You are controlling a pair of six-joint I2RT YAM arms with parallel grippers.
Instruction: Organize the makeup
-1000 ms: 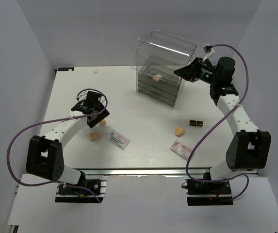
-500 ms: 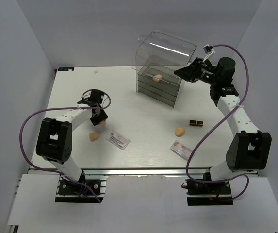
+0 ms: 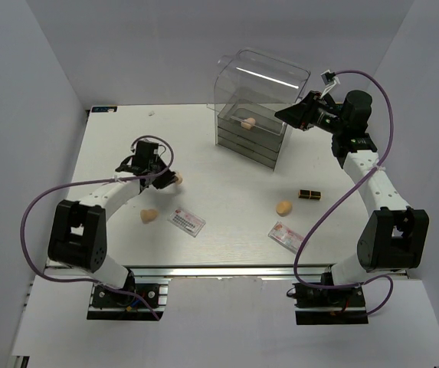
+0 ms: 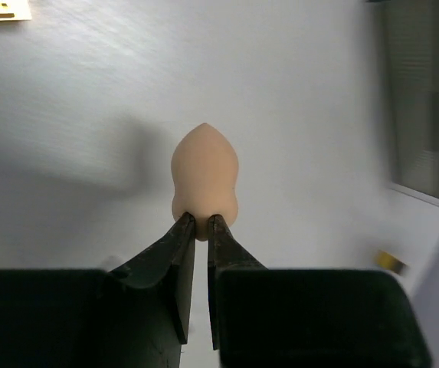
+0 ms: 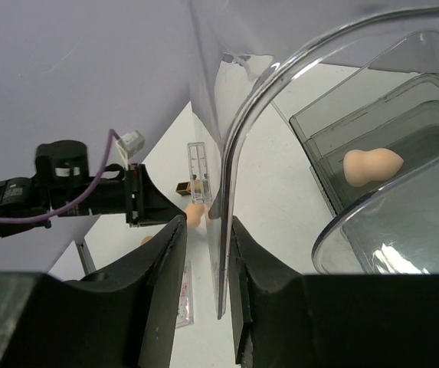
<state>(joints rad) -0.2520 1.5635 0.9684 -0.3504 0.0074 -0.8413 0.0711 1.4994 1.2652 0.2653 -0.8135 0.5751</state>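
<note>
Left of centre on the white table (image 3: 227, 184), my left gripper (image 3: 168, 177) has a peach sponge (image 3: 177, 178) pinched at its tips. A second sponge (image 3: 149, 216) and a packet (image 3: 186, 221) lie just beyond it, toward the near edge. To the right lie a third sponge (image 3: 283, 207), a dark tube (image 3: 309, 193) and the other packet (image 3: 286, 236). My right gripper (image 3: 289, 114) reaches the upper right edge of the clear box (image 3: 261, 73). A fourth sponge (image 3: 247, 122) sits inside.

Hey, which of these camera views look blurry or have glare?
Left wrist: sponge sharp, background at right smeared, soft shadow on the table to its left. Right wrist: bright reflections on the clear box. Top external: evenly lit, sharp.
</note>
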